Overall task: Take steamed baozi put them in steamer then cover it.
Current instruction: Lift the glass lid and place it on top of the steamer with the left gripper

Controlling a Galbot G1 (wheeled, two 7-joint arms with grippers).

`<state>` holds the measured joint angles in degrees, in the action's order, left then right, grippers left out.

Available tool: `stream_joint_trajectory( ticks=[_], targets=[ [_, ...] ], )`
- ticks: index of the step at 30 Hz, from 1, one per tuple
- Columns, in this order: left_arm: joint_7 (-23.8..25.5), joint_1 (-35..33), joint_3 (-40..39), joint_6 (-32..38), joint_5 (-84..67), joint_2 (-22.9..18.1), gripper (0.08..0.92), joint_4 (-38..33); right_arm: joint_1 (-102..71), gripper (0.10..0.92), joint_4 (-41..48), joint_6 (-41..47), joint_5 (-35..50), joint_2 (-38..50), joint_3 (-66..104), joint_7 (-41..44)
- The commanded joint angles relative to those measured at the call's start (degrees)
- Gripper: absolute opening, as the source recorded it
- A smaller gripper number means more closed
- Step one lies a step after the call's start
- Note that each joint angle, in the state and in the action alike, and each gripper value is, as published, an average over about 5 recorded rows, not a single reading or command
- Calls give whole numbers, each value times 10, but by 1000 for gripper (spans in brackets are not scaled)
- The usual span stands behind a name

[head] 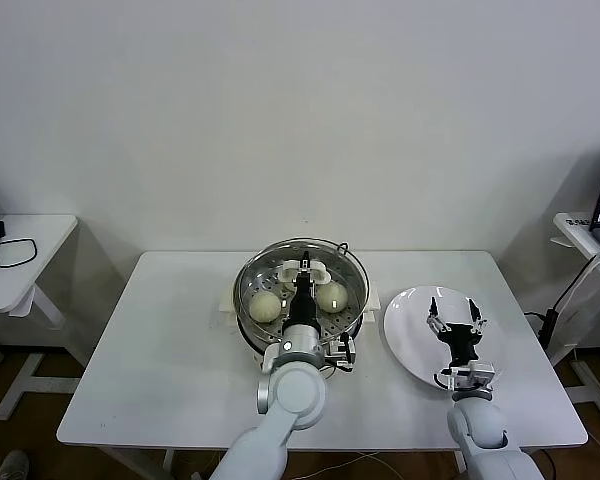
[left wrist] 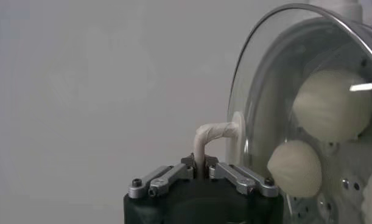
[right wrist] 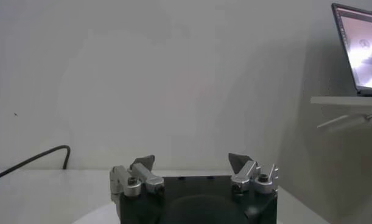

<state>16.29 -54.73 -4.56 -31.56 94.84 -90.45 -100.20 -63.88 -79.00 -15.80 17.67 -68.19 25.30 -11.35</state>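
So our left tool [left wrist: 202, 172] is pinched tight on the white oblong handle [left wrist: 211, 135] of the cover [head: 302, 268], a round clear glass lid with a metal rim, over the shiny steel steamer [head: 248, 318]. Smooth pale baozi [head: 265, 306] show through it. Our right tool [head: 457, 322] hangs spread wide over the flat white plate [head: 405, 335] on the tabletop [head: 160, 350].

Head camera looks down; wrist cameras sit close, facing outward.

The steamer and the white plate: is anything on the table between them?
No. In the head view only bare white table shows between the steamer and the white plate.
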Motion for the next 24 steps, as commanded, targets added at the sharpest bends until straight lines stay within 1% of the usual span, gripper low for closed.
stream_joint_trajectory(
  ticks=[1,15,24],
  targets=[
    [3,-1,2,3,12,-1,188,13,2,823,3,-1,-1,-1,-1,0],
    [0,-1,9,8,24,-1,188,22,5,823,4,-3,-2,-1,-2,1],
    [16,-2,9,5,23,-1,188,14,6,823,4,-5,-5,0,1,1]
  ],
)
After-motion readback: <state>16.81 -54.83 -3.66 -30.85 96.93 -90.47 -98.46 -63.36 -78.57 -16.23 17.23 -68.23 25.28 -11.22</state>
